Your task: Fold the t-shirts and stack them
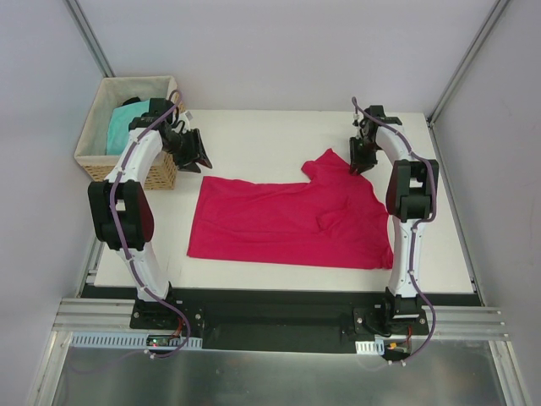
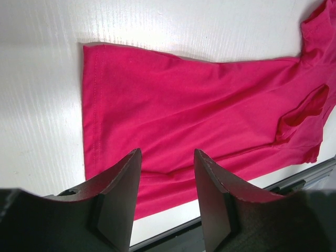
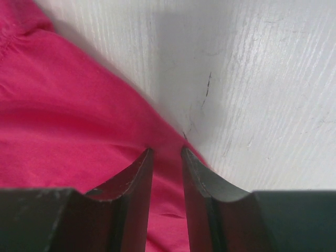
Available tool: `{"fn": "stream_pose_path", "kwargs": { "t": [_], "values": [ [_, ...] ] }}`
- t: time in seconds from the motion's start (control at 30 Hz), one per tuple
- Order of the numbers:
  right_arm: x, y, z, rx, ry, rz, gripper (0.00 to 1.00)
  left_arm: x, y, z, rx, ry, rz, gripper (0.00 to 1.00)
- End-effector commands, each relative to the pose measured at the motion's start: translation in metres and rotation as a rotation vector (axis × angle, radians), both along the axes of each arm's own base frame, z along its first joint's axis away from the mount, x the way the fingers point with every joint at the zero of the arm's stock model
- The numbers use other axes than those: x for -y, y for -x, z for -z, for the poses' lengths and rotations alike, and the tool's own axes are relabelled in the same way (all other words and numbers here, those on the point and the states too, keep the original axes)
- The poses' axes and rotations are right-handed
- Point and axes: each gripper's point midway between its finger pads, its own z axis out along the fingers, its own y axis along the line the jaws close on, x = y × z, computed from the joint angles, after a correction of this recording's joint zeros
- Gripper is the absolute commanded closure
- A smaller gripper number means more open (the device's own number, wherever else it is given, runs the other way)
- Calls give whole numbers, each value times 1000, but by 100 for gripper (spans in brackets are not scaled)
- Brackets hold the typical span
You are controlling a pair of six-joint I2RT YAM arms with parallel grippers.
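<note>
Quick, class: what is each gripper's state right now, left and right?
Left gripper: open, holding nothing.
Right gripper: jaws narrowly apart at the pink t-shirt edge; whether it grips cannot be told.

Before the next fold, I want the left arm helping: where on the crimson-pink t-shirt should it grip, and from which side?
Pinch the far-left hem corner of the crimson-pink t-shirt, descending from above on its outer side. The left gripper hovers open nearby, and that corner lies flat, both edges exposed on the table, so the jaws can probably straddle it.
</note>
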Motion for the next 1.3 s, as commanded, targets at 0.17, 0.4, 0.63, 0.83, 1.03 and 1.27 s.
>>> {"fn": "stream_pose_path", "kwargs": {
  "t": [0.17, 0.4, 0.63, 0.83, 1.03, 1.27],
  "values": [
    [5, -1, -9, 7, 44, -3, 69, 0, 0, -9, 4, 16, 15, 59],
    [13, -5, -7, 2, 58, 10, 68, 1, -1, -9, 8, 19, 21, 62],
    [18, -7, -15, 28, 87, 5, 69, 2, -2, -9, 6, 26, 26, 65],
    [18, -6, -13, 21, 96, 1, 70, 4, -6, -11, 11, 38, 29, 67],
    [19, -12, -28, 68, 91, 3, 70, 5, -5, -8, -1, 47, 27, 66],
    [13, -16, -36, 95, 51, -5, 69, 7, -6, -5, -10, 57, 31, 66]
  ]
}}
